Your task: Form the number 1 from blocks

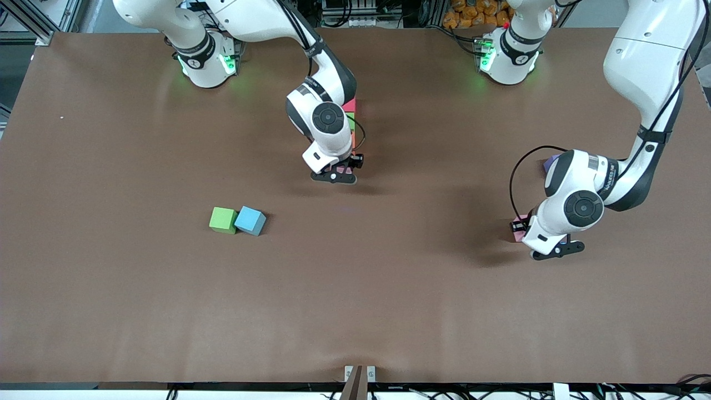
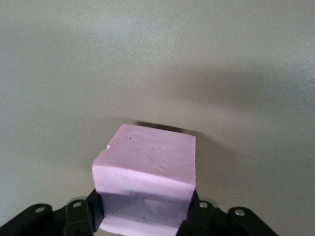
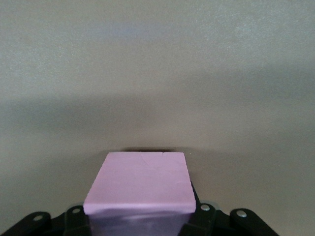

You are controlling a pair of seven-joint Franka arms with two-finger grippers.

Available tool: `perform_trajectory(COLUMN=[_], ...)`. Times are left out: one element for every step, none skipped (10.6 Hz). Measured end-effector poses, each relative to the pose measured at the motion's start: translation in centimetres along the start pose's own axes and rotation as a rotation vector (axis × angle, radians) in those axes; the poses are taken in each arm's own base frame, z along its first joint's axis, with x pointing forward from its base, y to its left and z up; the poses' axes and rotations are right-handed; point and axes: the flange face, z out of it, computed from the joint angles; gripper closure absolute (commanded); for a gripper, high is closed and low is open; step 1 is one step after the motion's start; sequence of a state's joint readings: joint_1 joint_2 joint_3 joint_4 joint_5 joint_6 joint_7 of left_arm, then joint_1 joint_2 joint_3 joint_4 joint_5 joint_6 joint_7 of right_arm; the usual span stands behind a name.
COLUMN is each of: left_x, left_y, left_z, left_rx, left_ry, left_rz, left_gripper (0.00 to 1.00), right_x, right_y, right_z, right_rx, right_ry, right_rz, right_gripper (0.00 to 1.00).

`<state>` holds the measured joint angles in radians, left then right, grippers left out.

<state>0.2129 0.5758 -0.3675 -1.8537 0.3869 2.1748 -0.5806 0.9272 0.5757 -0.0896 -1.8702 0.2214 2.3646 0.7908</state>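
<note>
Left claw (image 1: 547, 250) and right claw (image 1: 340, 173) both clamped, seemingly low.

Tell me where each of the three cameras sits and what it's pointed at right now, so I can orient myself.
Front view: high across the table, facing both arm bases; shows both arms, a green block touching a blue block, and a partly hidden line of blocks under the right arm.
Left wrist view: on the left arm's wrist, looking down past the left gripper shut on a pink block.
Right wrist view: on the right wrist, looking past the right gripper shut on another pink block.
Shared: the left gripper's pink block also peeks out in front view.
</note>
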Motion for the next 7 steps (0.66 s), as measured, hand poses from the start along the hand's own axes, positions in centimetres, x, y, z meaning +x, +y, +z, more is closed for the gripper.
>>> perform_trajectory(left_x=[-0.12,-0.17,-0.11,0.00,0.17,0.37,0.54], left_y=[0.36,0.55,0.54,0.50,0.40,0.29,0.27], left_z=[0.15,0.16,0.07,-0.06,-0.24,-0.47,-0.72], left_rx=[0.000,0.000,-0.001,-0.002,-0.003,-0.007,-0.019], left_ry=[-0.002,-0.001,0.001,0.004,0.007,0.011,0.010], left_rz=[-0.002,-0.003,-0.008,-0.011,-0.016,-0.025,-0.039], left_gripper=[1.00,1.00,1.00,1.00,1.00,1.00,1.00], right_x=[-0.08,-0.12,-0.14,-0.21,-0.40,-0.66,-0.87], right_y=[0.00,0.00,0.01,-0.03,-0.16,-0.34,-0.49], right_z=[0.14,0.26,0.35,0.40,0.43,0.46,0.49], right_rx=[-0.002,-0.004,-0.005,-0.005,-0.005,-0.006,-0.006], right_ry=[-0.002,-0.004,-0.005,-0.005,-0.006,-0.007,-0.007], right_rz=[-0.004,-0.007,-0.010,-0.013,-0.018,-0.023,-0.027], right_gripper=[0.43,0.43,0.43,0.43,0.43,0.41,0.31])
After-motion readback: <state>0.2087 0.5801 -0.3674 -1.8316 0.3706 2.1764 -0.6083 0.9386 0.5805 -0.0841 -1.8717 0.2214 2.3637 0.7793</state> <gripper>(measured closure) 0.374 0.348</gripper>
